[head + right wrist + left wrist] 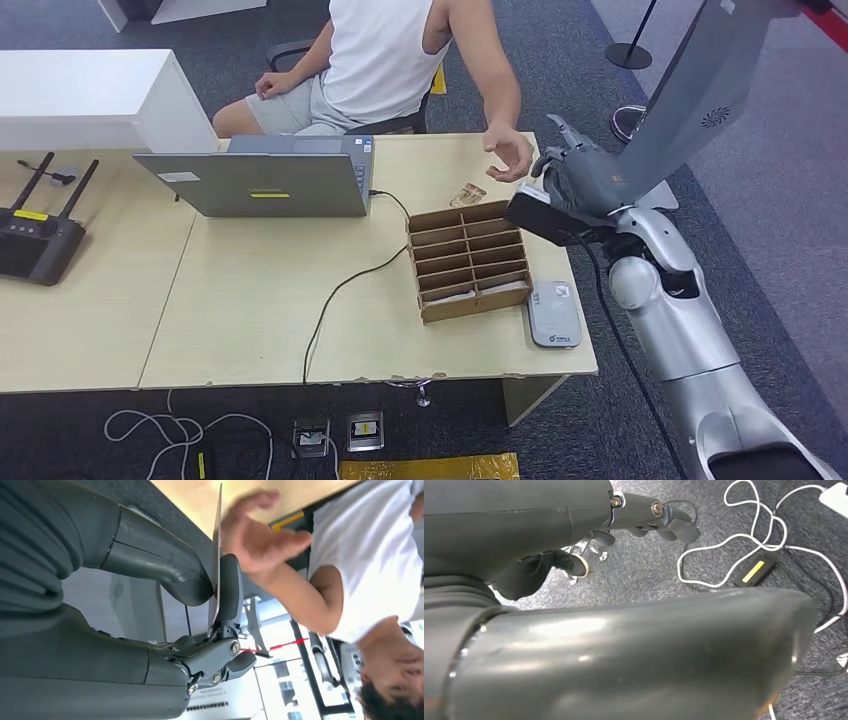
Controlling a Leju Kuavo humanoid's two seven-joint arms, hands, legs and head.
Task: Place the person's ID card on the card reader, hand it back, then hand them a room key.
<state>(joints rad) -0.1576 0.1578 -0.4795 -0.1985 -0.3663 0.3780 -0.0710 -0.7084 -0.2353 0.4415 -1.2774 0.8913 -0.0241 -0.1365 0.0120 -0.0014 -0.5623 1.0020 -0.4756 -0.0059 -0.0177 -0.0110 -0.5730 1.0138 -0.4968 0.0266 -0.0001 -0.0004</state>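
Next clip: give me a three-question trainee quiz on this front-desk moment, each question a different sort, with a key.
1. True or false: the right robot hand pinches a thin flat card between thumb and finger.
2. Which lies beside the brown cardboard slotted organizer, nearest the robot? A) open grey laptop B) grey-white card reader C) black router
3. Fill in: the seated person's open hand reaches toward the robot's ____ hand.

Key: 1 true; 2 B; 3 right
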